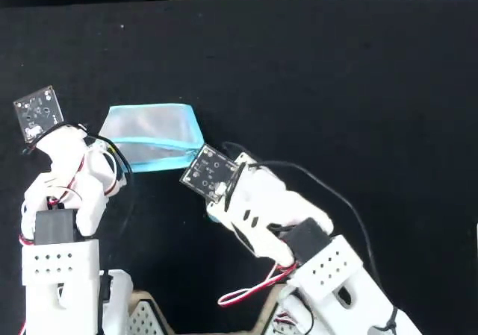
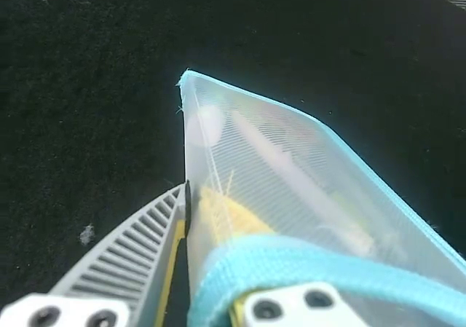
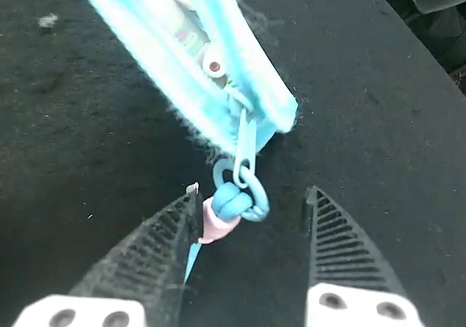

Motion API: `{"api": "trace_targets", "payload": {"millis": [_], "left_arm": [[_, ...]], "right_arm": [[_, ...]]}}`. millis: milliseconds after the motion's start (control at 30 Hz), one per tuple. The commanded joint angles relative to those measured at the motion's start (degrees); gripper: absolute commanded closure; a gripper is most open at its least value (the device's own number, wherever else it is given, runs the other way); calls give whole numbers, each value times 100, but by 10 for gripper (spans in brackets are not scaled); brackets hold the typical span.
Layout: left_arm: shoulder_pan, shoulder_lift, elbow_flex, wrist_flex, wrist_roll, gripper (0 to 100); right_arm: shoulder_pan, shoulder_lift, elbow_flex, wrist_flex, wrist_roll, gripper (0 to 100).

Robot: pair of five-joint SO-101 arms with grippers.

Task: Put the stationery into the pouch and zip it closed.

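Observation:
A translucent pouch [image 1: 153, 135] with light-blue trim lies on the black table. In the left wrist view the pouch [image 2: 291, 196] holds a yellow item [image 2: 226, 214] and pale pen-like pieces. My left gripper [image 2: 191, 209] is shut on the pouch's edge at its near left corner [image 1: 112, 158]. In the right wrist view my right gripper [image 3: 251, 194] stands open at the pouch's right end. The blue zip pull [image 3: 240, 196] with its knotted cord lies between the fingers, its pink end against the left one. A white tube end [image 3: 212, 66] shows in the pouch mouth beside the zip.
The black table [image 1: 336, 89] stretches wide to the right and behind the pouch. Both arm bases [image 1: 60, 275] stand at the near edge. The right arm's wrist camera board [image 1: 209, 172] covers the pouch's near right corner from above.

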Motion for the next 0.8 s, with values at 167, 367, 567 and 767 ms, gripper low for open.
{"api": "trace_targets", "payload": {"millis": [167, 367, 567, 767], "left_arm": [[-4, -88, -110, -158, 18, 967], [-4, -88, -110, -167, 18, 967], [-4, -88, -110, -167, 18, 967], [-4, -88, -110, -158, 18, 967]], "right_arm": [[105, -189, 22, -413, 0, 786], [105, -189, -40, -422, -448, 800], [105, -189, -101, -413, -519, 992], [114, -189, -101, -396, -519, 987]]}}
